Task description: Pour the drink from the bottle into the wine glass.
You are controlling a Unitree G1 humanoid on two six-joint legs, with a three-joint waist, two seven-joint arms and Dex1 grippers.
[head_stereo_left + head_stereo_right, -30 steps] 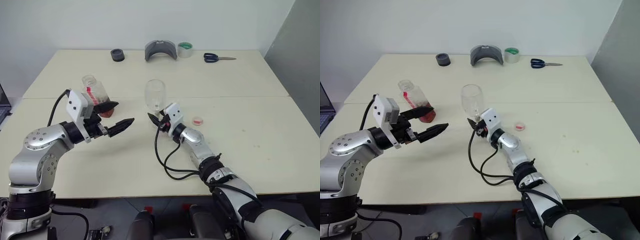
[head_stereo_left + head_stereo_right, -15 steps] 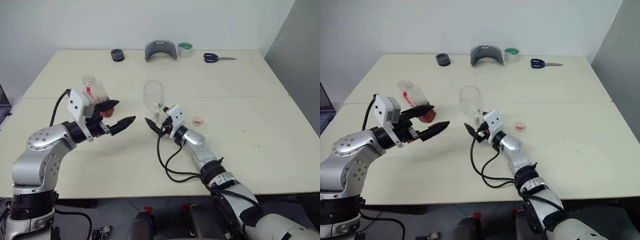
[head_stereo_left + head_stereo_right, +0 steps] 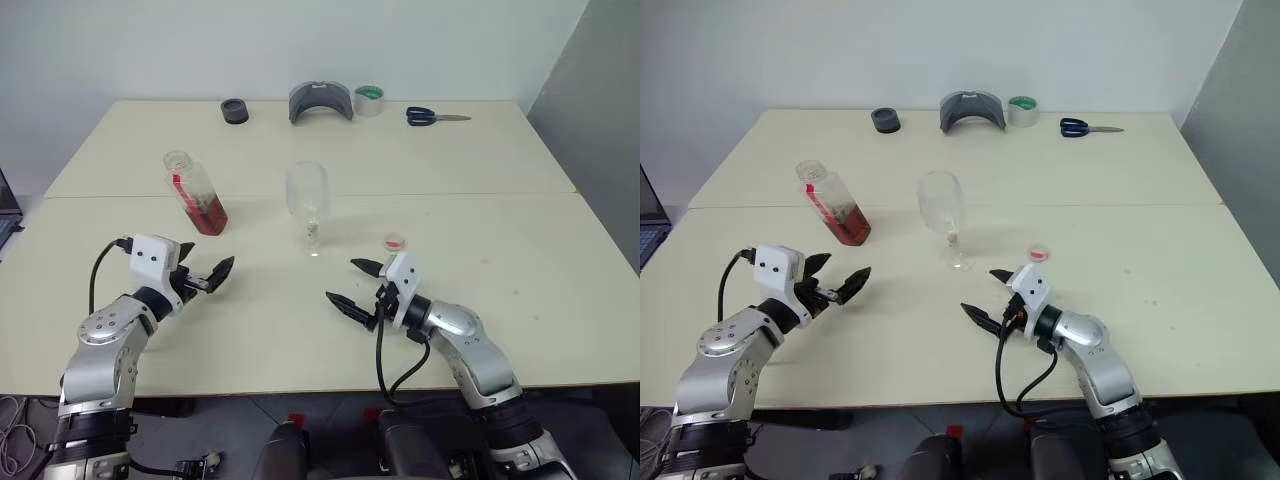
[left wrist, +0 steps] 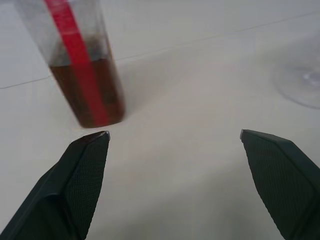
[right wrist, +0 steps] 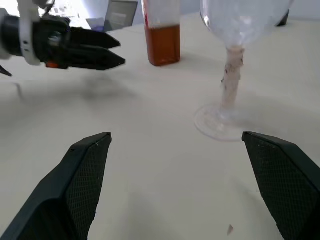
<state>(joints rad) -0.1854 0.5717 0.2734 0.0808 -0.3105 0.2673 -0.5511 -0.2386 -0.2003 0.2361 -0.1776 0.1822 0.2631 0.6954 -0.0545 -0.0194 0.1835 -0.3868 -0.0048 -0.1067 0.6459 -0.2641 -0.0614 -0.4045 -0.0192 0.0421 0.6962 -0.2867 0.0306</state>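
Here the bottle (image 3: 196, 192) and wine glass (image 3: 308, 204) stand upright and apart on the table (image 3: 520, 250). Left gripper (image 3: 208, 277) and right gripper (image 3: 354, 285) hover nearby, jaws spread wide, grasping nothing

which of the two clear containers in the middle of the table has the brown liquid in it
The bottle, standing on the robot's left of the wine glass. Its lower part holds the reddish-brown drink and it bears a red label strip; the stemmed glass looks empty.

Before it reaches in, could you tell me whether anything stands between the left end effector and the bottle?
Nothing visible does: only bare table lies between the open left end effector and the bottle.
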